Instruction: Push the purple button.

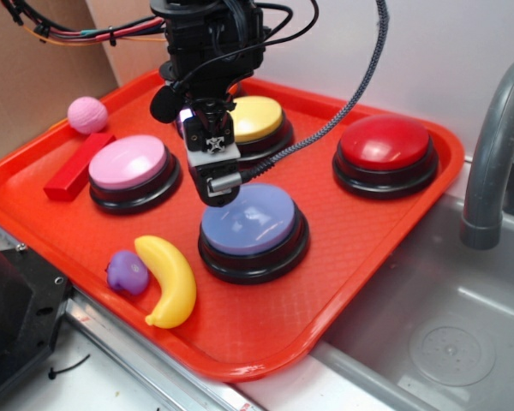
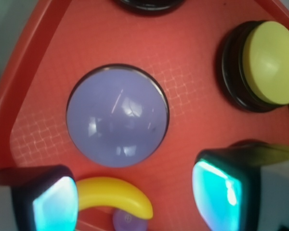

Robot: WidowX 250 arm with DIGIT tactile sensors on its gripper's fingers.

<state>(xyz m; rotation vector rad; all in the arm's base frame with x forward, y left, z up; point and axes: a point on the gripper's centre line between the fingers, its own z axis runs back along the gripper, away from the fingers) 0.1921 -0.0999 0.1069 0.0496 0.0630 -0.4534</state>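
The purple button (image 1: pixel 250 221) sits on a black round base near the middle of the red tray (image 1: pixel 385 257), toward the tray's front edge. Its domed lavender top is glossy and shows reflections in the wrist view (image 2: pixel 117 116), where it fills the centre of the frame.

The gripper (image 1: pixel 216 193) hangs to the left of and slightly behind the dome, its tip higher than the top and not touching it. In the wrist view the two fingers (image 2: pixel 55 202) appear at the lower corners, well apart, with nothing held between them, so the jaws stand apart.

Just in front and to the left of the purple button lies a yellow toy banana (image 1: pixel 170 281), and touching the banana's left side is a small purple toy lump (image 1: pixel 127 272). To the left stands a pink-topped button (image 1: pixel 128 164), with a red block (image 1: pixel 77 167) beside it and a pink ball (image 1: pixel 87 114) farther back. A yellow button (image 1: pixel 257 118) stands behind the gripper, and a red button (image 1: pixel 385 145) occupies the tray's right rear corner. A grey sink (image 1: pixel 445 334) lies to the right of the tray.
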